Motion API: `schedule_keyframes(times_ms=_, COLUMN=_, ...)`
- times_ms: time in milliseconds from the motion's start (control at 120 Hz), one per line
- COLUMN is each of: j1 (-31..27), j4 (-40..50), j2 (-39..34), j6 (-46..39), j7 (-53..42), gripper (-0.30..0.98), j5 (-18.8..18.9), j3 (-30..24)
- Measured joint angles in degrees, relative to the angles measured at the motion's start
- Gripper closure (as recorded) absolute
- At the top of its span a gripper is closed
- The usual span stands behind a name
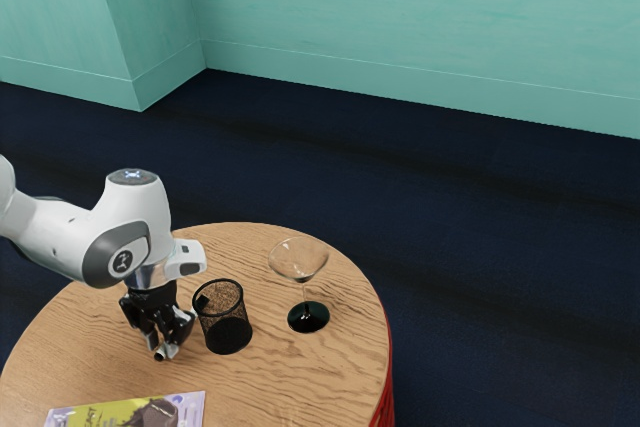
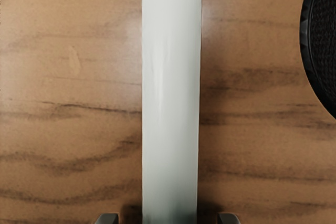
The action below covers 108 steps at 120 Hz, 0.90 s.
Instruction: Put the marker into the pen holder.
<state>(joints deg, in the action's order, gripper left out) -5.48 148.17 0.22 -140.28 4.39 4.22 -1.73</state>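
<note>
Well, pincer (image 1: 166, 342) w/ gaps (marker (image 2: 170, 98) btwn)

Homelike room: teal wall (image 1: 400, 17), stemmed glass (image 1: 301, 265)

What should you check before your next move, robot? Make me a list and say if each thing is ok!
1. My gripper is around the marker, one finger on each side: ok.
2. Fingers shut on the marker: not ok. They are open, with a gap on both sides.
3. Pen holder standing upright, opening up: ok.
4. Glass standing up and not touching the pen holder: ok.
5. Pen holder has room inside: cannot tell. I can't see well enough through its mesh.
6. Marker in the pen holder: not ok, it is still outside.
</note>
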Motion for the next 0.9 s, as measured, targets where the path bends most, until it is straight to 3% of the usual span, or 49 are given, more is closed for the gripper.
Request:
schedule_keyframes(times_ms=175, j1=-0.2, j4=0.0, j2=0.1, j6=-0.1, j7=0.9, gripper=0.68, j5=0.0, j3=0.1)
schedule_keyframes(times_ms=333, j1=0.6, j4=0.0, j2=-0.3, j6=-0.1, j7=2.1, gripper=0.75, j5=0.7, j3=0.9)
schedule_keyframes(times_ms=458, j1=-0.1, j4=-0.3, j2=-7.3, j6=3.3, j7=3.2, gripper=0.78, j5=1.1, j3=-0.1)
schedule_keyframes(times_ms=625, j1=0.4, j4=-8.5, j2=-15.9, j6=16.7, j7=4.5, gripper=0.79, j5=0.3, j3=-0.1)
schedule_keyframes(times_ms=900, j1=3.5, j4=-22.8, j2=-17.9, j6=44.1, j7=8.2, gripper=0.78, j5=-0.6, j3=-3.4)
